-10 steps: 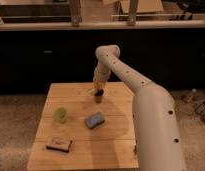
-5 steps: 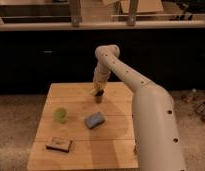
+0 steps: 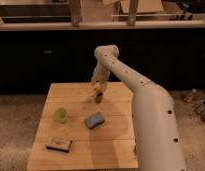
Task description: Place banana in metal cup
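Observation:
The metal cup (image 3: 99, 98) is a small dark cylinder standing on the wooden table (image 3: 76, 150), near its far middle. My gripper (image 3: 97, 88) hangs right above the cup at the end of the white arm. A bit of yellow, the banana (image 3: 96, 91), shows at the gripper just over the cup's rim. The banana is no longer held, but I cannot tell whether it rests in the cup.
A translucent light-green cup (image 3: 60, 115) stands at the table's left. A blue sponge-like block (image 3: 95, 120) lies in the middle. A flat brown packet (image 3: 59, 144) lies at the front left. My white arm (image 3: 146, 115) runs along the table's right side. A dark counter stands behind.

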Robot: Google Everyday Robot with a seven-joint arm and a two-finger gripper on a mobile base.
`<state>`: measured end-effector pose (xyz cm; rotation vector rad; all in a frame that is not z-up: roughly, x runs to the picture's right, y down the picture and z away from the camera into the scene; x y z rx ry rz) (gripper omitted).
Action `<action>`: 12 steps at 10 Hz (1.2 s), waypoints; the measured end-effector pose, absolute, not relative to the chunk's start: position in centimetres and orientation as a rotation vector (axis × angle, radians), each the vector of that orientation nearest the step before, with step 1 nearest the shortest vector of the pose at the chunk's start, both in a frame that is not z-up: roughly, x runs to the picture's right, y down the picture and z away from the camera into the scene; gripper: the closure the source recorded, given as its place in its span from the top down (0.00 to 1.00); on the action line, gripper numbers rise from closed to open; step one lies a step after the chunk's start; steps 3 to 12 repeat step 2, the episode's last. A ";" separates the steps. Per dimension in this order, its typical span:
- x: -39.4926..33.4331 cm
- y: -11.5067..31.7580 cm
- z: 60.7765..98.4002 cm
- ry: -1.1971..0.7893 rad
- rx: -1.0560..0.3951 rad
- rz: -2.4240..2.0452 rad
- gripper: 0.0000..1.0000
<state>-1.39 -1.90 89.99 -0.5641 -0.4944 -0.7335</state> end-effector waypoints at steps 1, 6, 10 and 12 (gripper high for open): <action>-1.4 -1.9 90.0 -0.495 -0.562 -0.734 0.80; -1.5 -2.0 89.9 -0.495 -0.559 -0.734 0.80; -1.5 -2.0 89.9 -0.495 -0.559 -0.734 0.80; -1.5 -2.0 89.9 -0.495 -0.559 -0.734 0.80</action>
